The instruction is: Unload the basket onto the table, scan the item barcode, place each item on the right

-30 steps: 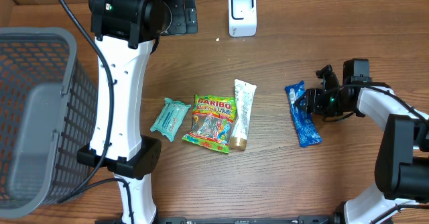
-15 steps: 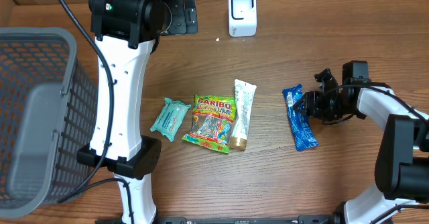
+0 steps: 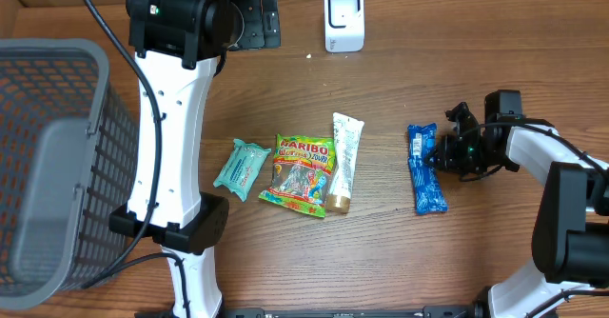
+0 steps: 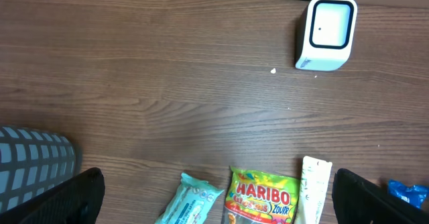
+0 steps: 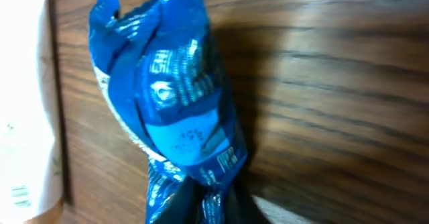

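Note:
A crumpled blue packet lies on the wooden table at the right. My right gripper is at its right edge and shut on it. In the right wrist view the blue packet fills the middle, and its lower end is pinched in the dark jaws of the right gripper. A white scanner stands at the back centre and also shows as the scanner in the left wrist view. My left gripper hangs open and empty high over the back left of the table.
A teal packet, a Haribo bag and a white tube lie side by side mid-table. A grey mesh basket stands at the left edge. The left arm's white links rise beside the basket.
My right gripper has shut on the blue packet's right edge. The packet has shifted slightly left and turned straighter. The left arm has not moved.

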